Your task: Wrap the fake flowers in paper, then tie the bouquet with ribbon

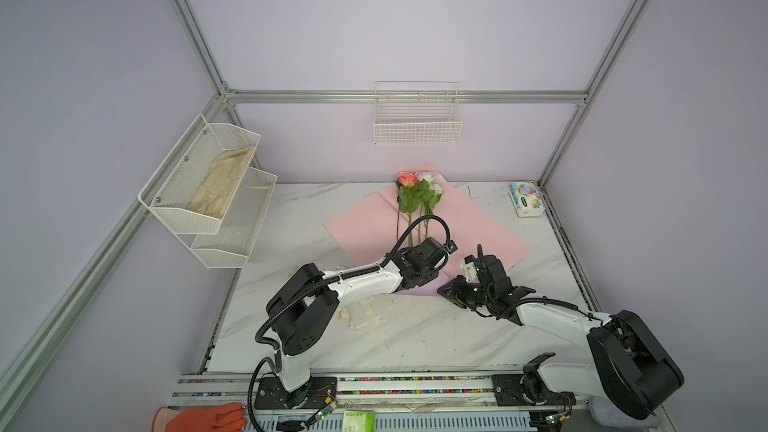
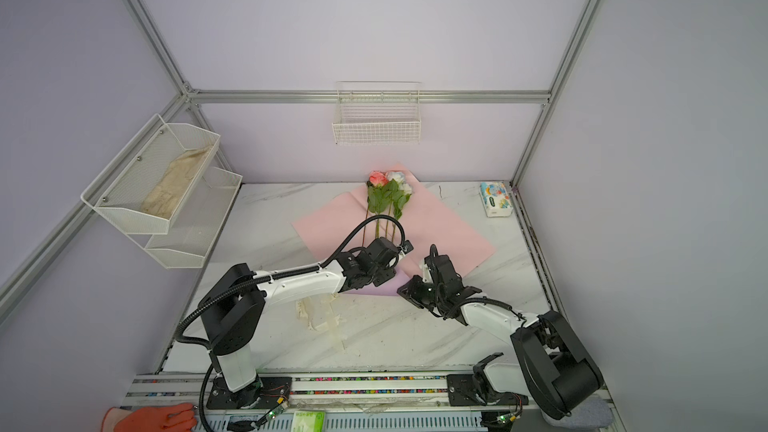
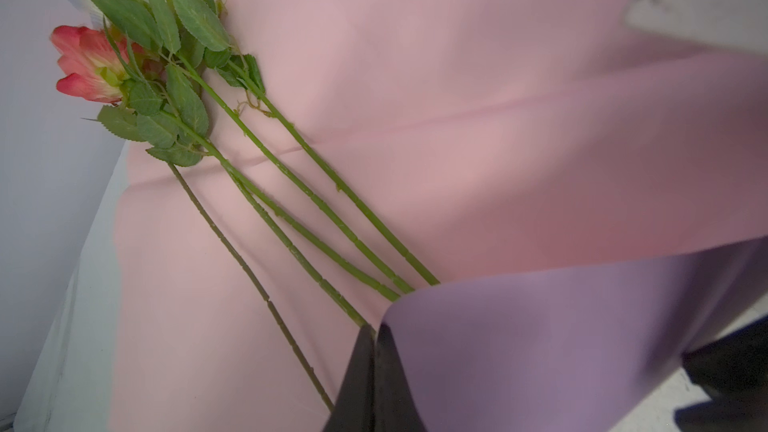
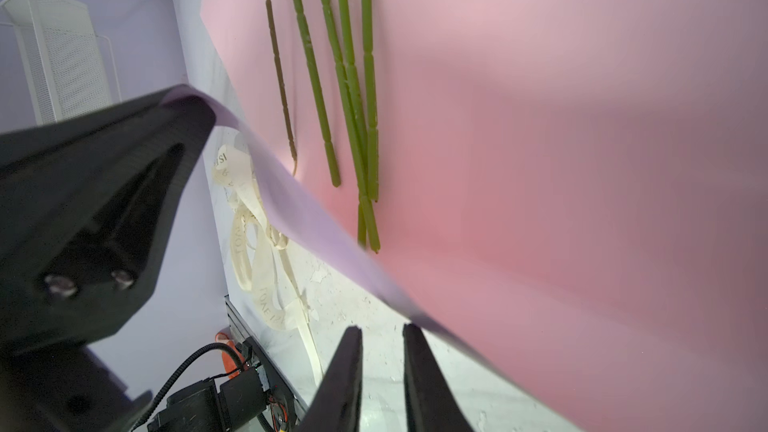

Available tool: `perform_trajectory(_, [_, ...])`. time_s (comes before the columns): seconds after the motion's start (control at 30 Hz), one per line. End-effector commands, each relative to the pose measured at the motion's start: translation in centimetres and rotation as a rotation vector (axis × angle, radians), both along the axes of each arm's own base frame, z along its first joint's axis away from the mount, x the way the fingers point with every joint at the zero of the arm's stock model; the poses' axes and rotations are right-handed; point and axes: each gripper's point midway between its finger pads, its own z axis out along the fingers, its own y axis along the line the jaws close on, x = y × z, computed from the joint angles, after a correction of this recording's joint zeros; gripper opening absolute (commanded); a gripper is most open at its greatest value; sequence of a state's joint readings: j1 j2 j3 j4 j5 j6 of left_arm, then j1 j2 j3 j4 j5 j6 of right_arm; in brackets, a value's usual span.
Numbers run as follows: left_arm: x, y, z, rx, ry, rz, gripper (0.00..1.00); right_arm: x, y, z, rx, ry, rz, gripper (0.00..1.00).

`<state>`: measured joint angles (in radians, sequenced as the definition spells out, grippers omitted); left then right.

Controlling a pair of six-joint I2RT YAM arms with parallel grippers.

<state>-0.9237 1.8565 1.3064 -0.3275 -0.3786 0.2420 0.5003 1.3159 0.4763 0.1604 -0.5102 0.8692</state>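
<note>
On the white marble tabletop (image 1: 436,334), toward the back wall and near the middle, the bouquet of fake flowers (image 1: 417,197) (image 2: 388,197) lies flat on a square sheet of pink wrapping paper (image 1: 365,226) (image 2: 332,226) that is turned like a diamond. The flower heads, one pink and the others white and pale blue, point to the back wall, and the long green stems run toward the robot. The left wrist view shows the stems (image 3: 291,184) fanned slightly apart on the pink sheet, their cut ends slipping under a raised flap of the same paper that shows its lilac underside (image 3: 561,347). The left gripper (image 3: 374,330) has its jaws pressed together on the corner of that flap and holds it lifted off the table; the right wrist view shows the same pinch, with the lilac strip curving from the black fingers down past the stem ends. The right gripper (image 4: 380,328) sits low at the paper's near edge, its two fingers a little apart with bare table showing in the gap between them; the lilac edge runs just beside one fingertip, and nothing is seen clamped. A loose cream lettered ribbon (image 4: 253,251) (image 1: 365,317) lies tangled on the marble under the left arm, just beside the paper. A tissue pack (image 1: 525,199) rests at the back right corner, well apart from the flowers. A white wire basket (image 1: 417,126) hangs on the back wall and a two-tier mesh shelf (image 1: 232,234) on the left wall.
</note>
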Motion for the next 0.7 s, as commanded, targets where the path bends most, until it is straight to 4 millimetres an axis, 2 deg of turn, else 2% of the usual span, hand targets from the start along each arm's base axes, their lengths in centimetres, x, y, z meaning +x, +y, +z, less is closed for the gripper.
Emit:
perform_trajectory(0.0, [1.6,-2.1,3.4,-0.088,-0.044,0.022,0.00,2.0,0.7,0.9,0.018,-0.044,-0.037,0.23])
perform_trajectory(0.27, [3.2,-1.4,2.8,-0.080,-0.032,0.090,0.00,3.6,1.1,0.2,0.002,-0.037,-0.058,0.25])
perform_trajectory(0.53, [4.1,-1.0,1.6,-0.100,0.012,0.134,0.00,3.2,1.7,0.0,0.062,-0.019,-0.056,0.28])
perform_trajectory(0.67, [4.2,-1.4,1.4,-0.119,0.029,0.132,0.00,2.9,1.2,-1.0,0.043,0.011,-0.077,0.28])
